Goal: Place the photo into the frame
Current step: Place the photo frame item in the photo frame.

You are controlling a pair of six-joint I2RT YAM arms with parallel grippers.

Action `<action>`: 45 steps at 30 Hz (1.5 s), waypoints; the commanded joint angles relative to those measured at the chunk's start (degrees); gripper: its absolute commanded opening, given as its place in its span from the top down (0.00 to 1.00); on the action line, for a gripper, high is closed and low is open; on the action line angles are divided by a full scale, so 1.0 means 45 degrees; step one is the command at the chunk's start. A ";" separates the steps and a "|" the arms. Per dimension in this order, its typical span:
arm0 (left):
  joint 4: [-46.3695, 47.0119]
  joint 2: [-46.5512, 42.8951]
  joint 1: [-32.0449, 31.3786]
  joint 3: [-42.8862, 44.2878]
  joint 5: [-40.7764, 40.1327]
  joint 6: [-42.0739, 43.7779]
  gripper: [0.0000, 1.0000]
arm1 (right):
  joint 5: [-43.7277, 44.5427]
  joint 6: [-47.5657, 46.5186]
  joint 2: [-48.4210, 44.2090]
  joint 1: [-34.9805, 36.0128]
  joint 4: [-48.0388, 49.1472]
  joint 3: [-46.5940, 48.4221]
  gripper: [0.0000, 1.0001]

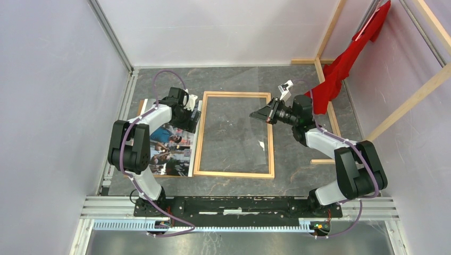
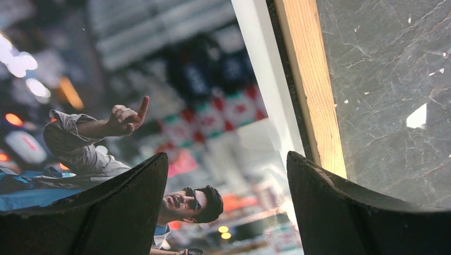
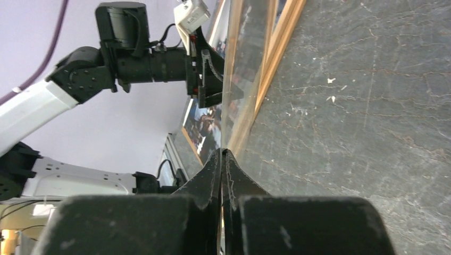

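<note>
I read this as the opening step. My right gripper [image 1: 261, 113] is clamped on the 3 o'clock edge of the clear pane [image 3: 242, 69], tilting it up off the frame [image 1: 234, 173], which lies flat mid-table. The photo [image 1: 171, 151] lies face up on a brown board [image 1: 143, 106], just beside the frame at its 9 o'clock. My left gripper [image 2: 226, 159] hangs spread over the photo's 1 o'clock corner, gripping nothing. Next, I judge, it must pinch that edge and slide the photo toward 3 o'clock under the raised pane without creasing it.

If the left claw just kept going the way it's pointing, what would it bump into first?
Probably the photo: the open left claw aims at it near its white margin, close beside the frame.
</note>
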 commanded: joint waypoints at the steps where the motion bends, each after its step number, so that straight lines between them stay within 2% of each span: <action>1: 0.0390 0.0089 -0.0084 0.0331 0.0167 0.0194 0.12 | -0.0314 0.1497 -0.0411 0.0000 0.2195 -0.0070 1.00; 6: 0.0391 -0.0014 -0.0075 0.0322 0.0209 0.0185 0.12 | -0.0247 0.1817 -0.0269 0.0002 0.2002 -0.0108 1.00; 9: 0.0393 -0.0048 -0.0075 0.0285 0.0218 0.0198 0.12 | -0.0255 0.2566 -0.0150 0.0001 0.2932 -0.0472 1.00; 16: 0.0474 0.0012 -0.0075 0.0243 0.0201 0.0181 0.13 | -0.0564 0.3243 0.0050 0.0001 0.3580 -0.0331 1.00; 24: 0.0540 -0.0063 -0.0029 0.0241 0.0389 -0.0021 0.18 | -0.0657 0.3940 0.0174 0.0079 0.4188 -0.0155 1.00; 29: 0.0409 -0.0018 0.0349 0.0512 0.1006 -0.0338 0.22 | -0.0737 0.4692 0.0282 0.0203 0.5066 -0.0214 1.00; 39: 0.0510 -0.0119 0.1170 0.0695 0.0966 -0.0655 0.25 | -0.0656 0.5849 0.0370 0.0714 0.6009 0.0707 1.00; 45: 0.0632 -0.0219 0.1229 0.0582 0.0601 -0.0704 0.25 | -0.0779 0.5648 0.0622 0.0700 0.5876 0.0452 1.00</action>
